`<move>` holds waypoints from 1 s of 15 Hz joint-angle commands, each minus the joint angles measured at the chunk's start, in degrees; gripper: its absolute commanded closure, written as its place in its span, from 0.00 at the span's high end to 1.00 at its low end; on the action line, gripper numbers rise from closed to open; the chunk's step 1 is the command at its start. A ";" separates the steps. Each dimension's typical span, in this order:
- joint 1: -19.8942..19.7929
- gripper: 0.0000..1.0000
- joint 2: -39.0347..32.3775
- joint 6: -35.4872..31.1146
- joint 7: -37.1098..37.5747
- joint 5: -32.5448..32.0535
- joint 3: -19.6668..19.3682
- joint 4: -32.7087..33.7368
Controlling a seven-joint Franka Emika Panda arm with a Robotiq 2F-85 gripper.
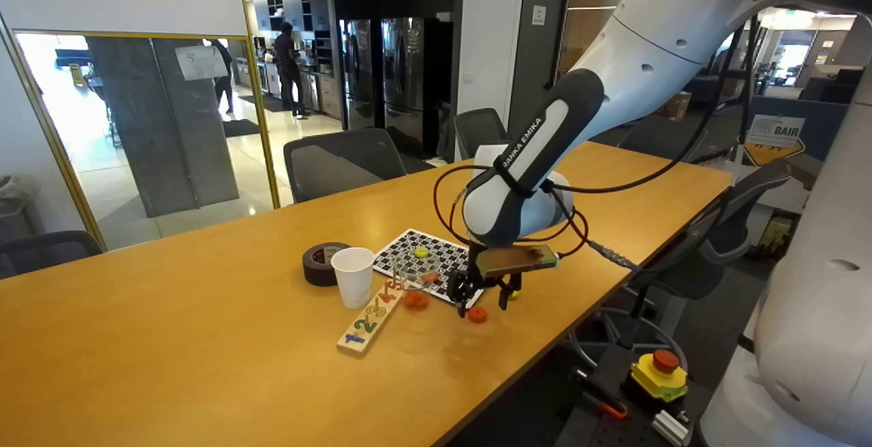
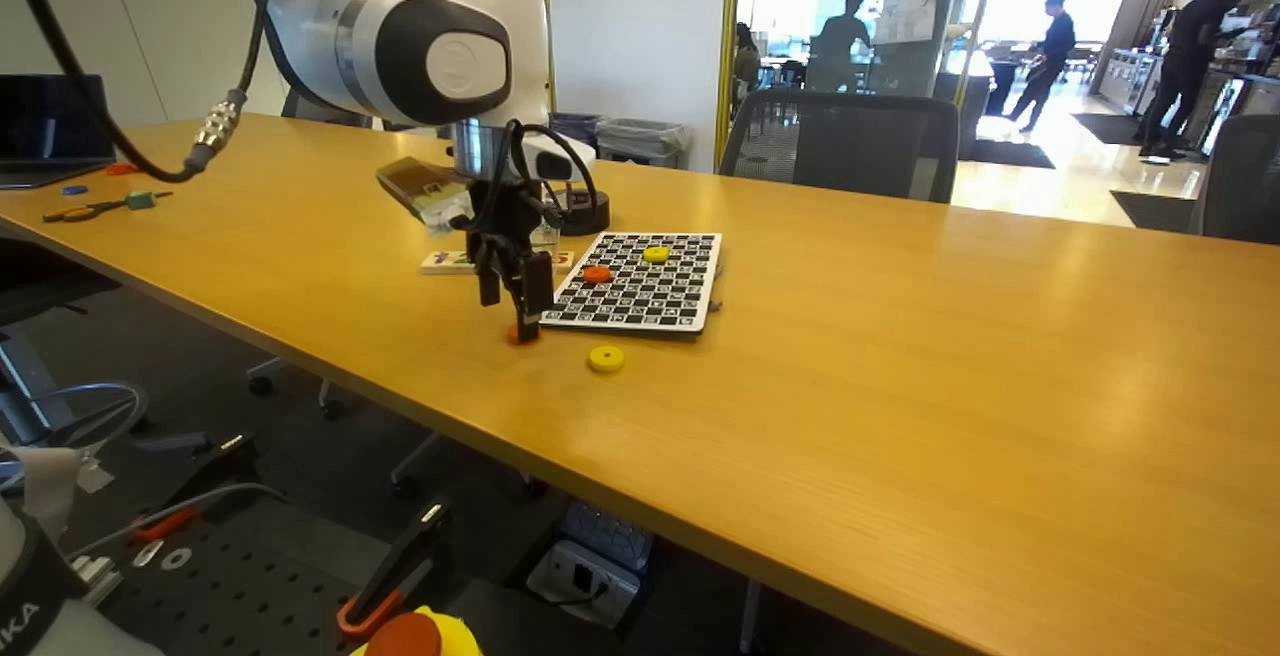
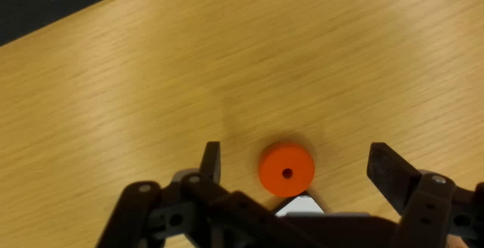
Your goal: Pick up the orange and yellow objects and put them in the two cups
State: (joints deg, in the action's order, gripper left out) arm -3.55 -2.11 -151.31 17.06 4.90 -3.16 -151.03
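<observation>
The gripper [image 3: 295, 156] has its jaws spread wide, nothing gripped, and the orange disc [image 3: 286, 169] lines up between them. Can't tell if the tips are low enough; it's thin, so closing high would probably skate over it. Checkerboard [image 2: 640, 288] corner's right beside it, might snag a jaw. Yellow disc [image 2: 606, 359] nearby, outside the jaws. Wooden number strip [image 1: 371, 317] lies between them and the white disposable cup [image 1: 354, 276].

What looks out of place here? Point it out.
Nothing looks spilled or damaged. Something grey seems to jut from under the checkered board in an exterior view, odd beneath a flat board; I can't tell what it is.
</observation>
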 commanded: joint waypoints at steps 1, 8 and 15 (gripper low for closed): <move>0.23 1.00 -3.69 -2.32 -0.03 1.23 -0.20 2.75; 0.58 1.00 -6.38 -3.71 0.97 0.68 -0.65 4.70; 0.56 0.58 -7.00 -2.84 0.34 0.71 -0.73 5.81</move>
State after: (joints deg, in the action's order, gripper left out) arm -3.55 -8.50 -154.50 17.26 5.26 -3.31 -146.52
